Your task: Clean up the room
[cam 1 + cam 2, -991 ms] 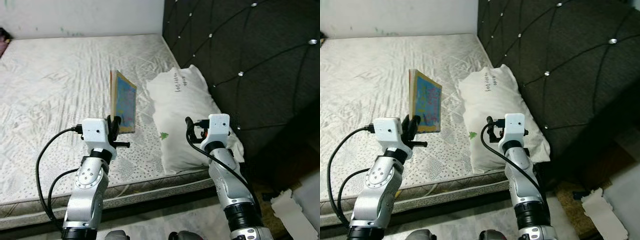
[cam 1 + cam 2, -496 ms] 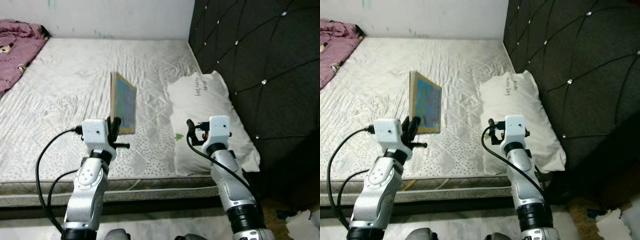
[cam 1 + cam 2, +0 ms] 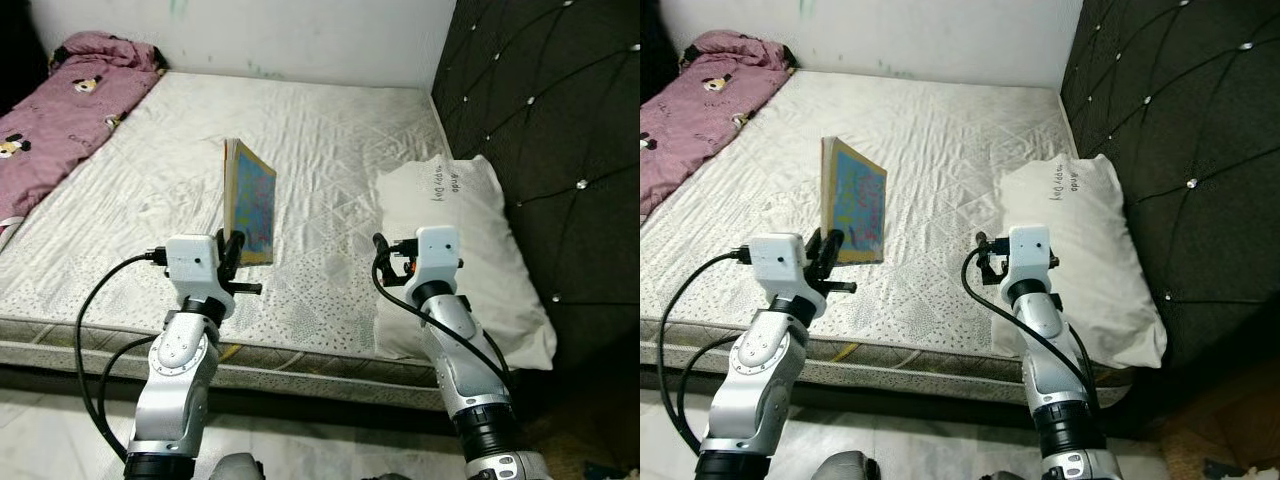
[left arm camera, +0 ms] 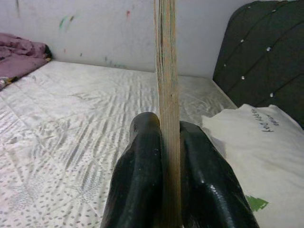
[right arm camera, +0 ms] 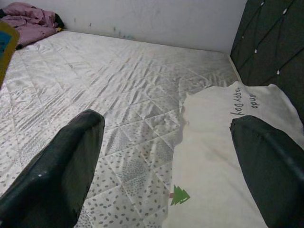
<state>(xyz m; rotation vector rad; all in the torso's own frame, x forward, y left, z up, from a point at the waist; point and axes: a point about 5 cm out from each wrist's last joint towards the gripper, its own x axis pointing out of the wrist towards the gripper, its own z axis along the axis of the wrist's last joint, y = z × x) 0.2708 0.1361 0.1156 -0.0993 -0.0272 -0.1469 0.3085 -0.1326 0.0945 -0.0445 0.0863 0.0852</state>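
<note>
My left gripper [image 3: 234, 248] is shut on the lower edge of a thin colourful picture book [image 3: 248, 201], holding it upright above the mattress [image 3: 300, 130]. In the left wrist view the book's page edge [image 4: 166, 95] runs straight up between the two black fingers [image 4: 142, 175]. My right gripper [image 3: 381, 262] hovers open over the front part of the bed, beside a white pillow [image 3: 470, 240]. Its fingers [image 5: 61, 166] stand wide apart with nothing between them.
A purple blanket with cartoon prints [image 3: 70, 100] lies bunched at the far left of the mattress. A dark tufted headboard [image 3: 560, 110] rises along the right side. A white wall [image 3: 250, 30] backs the bed. Tiled floor [image 3: 60, 420] lies below the bed's front edge.
The camera has swung left and back, bringing the purple blanket and more mattress into view. Both arms keep their pose; the book stays held in my left gripper.
</note>
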